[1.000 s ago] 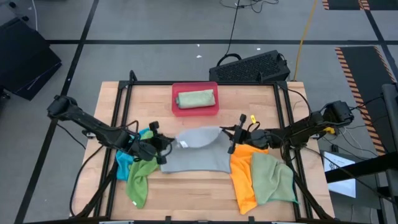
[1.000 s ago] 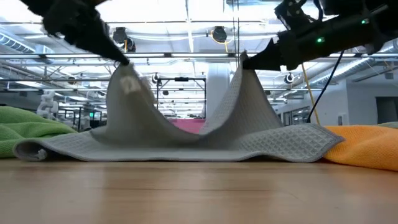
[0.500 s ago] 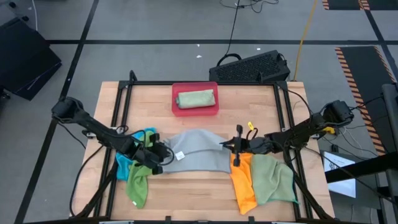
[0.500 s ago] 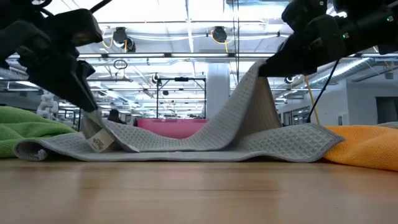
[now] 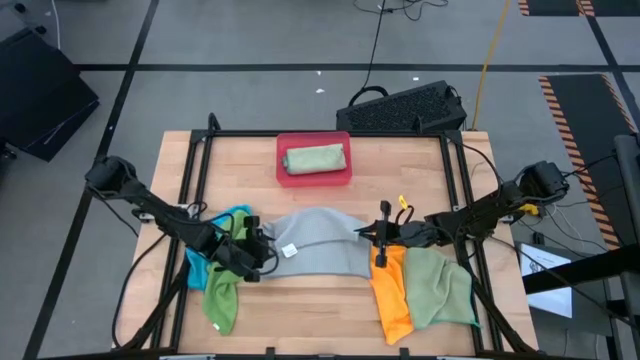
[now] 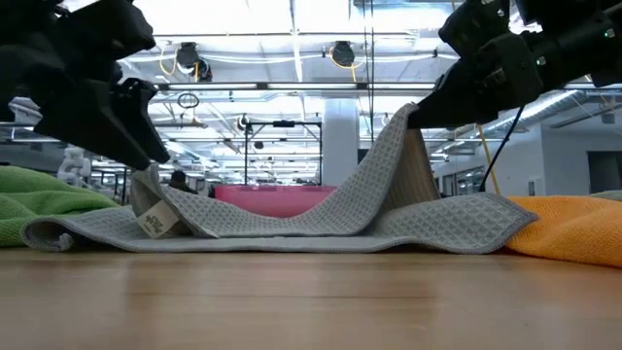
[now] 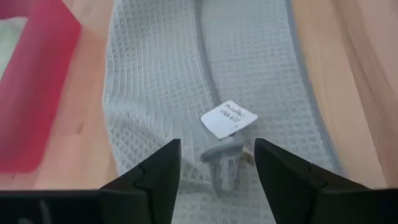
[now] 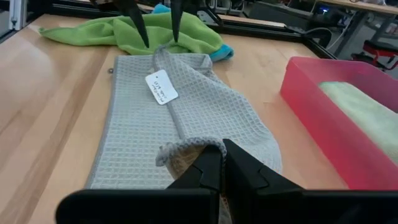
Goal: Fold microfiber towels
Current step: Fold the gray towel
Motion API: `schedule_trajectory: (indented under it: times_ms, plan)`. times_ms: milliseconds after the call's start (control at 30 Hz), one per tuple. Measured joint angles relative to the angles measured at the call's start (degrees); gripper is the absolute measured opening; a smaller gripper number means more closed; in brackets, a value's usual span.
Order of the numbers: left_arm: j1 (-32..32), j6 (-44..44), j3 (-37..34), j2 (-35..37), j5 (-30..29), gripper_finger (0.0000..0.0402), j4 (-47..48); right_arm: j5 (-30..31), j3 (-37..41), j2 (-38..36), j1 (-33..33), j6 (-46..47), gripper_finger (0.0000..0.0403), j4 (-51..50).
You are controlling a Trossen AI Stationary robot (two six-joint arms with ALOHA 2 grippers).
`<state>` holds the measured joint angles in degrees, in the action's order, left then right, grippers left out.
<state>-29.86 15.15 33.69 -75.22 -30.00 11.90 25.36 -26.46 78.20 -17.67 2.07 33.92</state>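
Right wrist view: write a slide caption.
Right gripper shut on the grey towel corner; left gripper open at its far corner.

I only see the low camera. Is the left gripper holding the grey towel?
Observer: No. The left gripper is open. Its fingers stand on either side of the grey towel's corner by the tag, not pinching it.
Operator: What about the other one?
Observer: The right gripper is shut on a corner of the grey towel at its own side, holding it up off the table.
Operator: What's in the pink thing at the back?
Observer: That's a tray, and a folded green towel lies inside it.
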Motion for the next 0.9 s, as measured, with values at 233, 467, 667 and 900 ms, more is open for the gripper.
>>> schedule_trajectory:
  times_ms: [233, 467, 667, 900]
  plan:
    - [3.89, -9.38, 0.02, -0.35, 6.70, 0.0207, -1.09, -3.34, 0.00, 0.02, -0.07, -0.24, 0.0004, -1.34]
    - [9.22, -14.33, 0.02, -1.50, 17.32, 0.0174, -0.15, -3.93, 0.00, 0.02, -0.07, -0.68, 0.0010, -3.82]
    - [10.15, -14.92, 0.00, -3.25, 14.25, 0.0030, 0.96, -4.44, 0.00, 0.02, -0.07, -4.05, 0.0055, -4.26]
    - [11.05, -13.85, 0.04, -1.94, 4.85, 0.0015, -0.95, -4.33, 0.00, 0.04, -1.06, -10.34, 0.0120, -10.33]
